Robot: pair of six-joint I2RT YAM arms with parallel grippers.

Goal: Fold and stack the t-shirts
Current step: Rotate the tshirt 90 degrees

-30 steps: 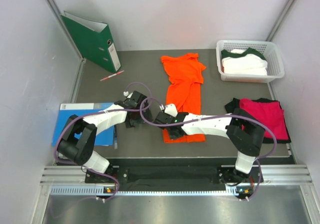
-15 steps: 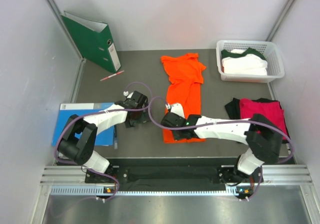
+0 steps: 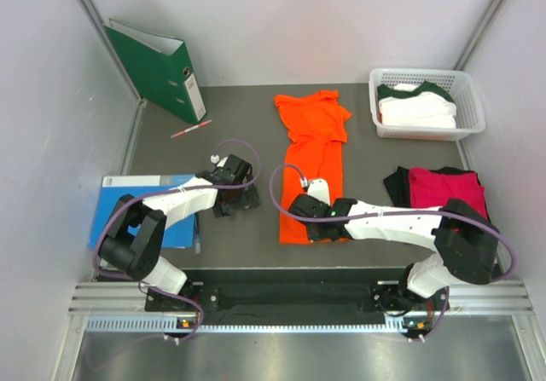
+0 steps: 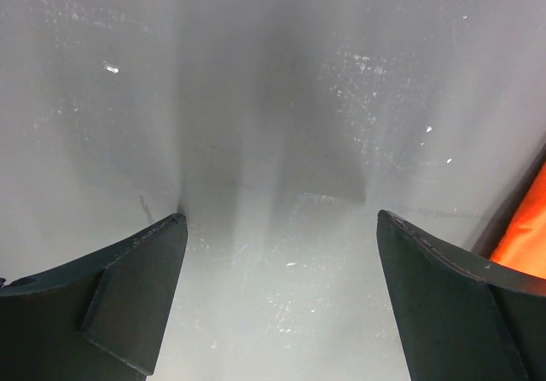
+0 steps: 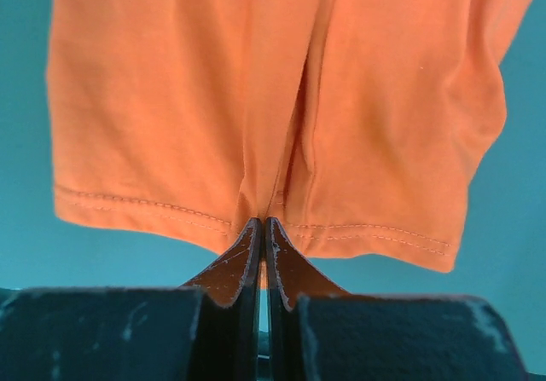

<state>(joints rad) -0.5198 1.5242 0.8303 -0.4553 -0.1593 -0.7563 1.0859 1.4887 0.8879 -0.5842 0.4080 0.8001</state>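
The orange t-shirt (image 3: 316, 142) lies lengthwise in the middle of the table, collar at the far end. My right gripper (image 3: 305, 226) is shut on its near hem, and the right wrist view shows the fingertips (image 5: 261, 224) pinching a fold of the orange t-shirt (image 5: 256, 100) at the stitched edge. To the left of the shirt my left gripper (image 3: 242, 195) hangs open over bare table (image 4: 281, 142), nothing between its fingers (image 4: 145, 270); a sliver of orange cloth (image 4: 525, 228) shows at the right. A magenta t-shirt (image 3: 448, 198) lies on a black one (image 3: 397, 179) at the right. A white t-shirt and a dark green one fill the basket.
The white basket (image 3: 426, 74) stands at the back right. A green ring binder (image 3: 158, 70) leans at the back left, with a pen (image 3: 190, 129) in front of it. A blue folder (image 3: 128, 189) lies at the left edge, under the left arm.
My right gripper slid rightward along the orange shirt's near hem, from its left corner to about the middle, and closed fully on the cloth. The left arm stayed still.
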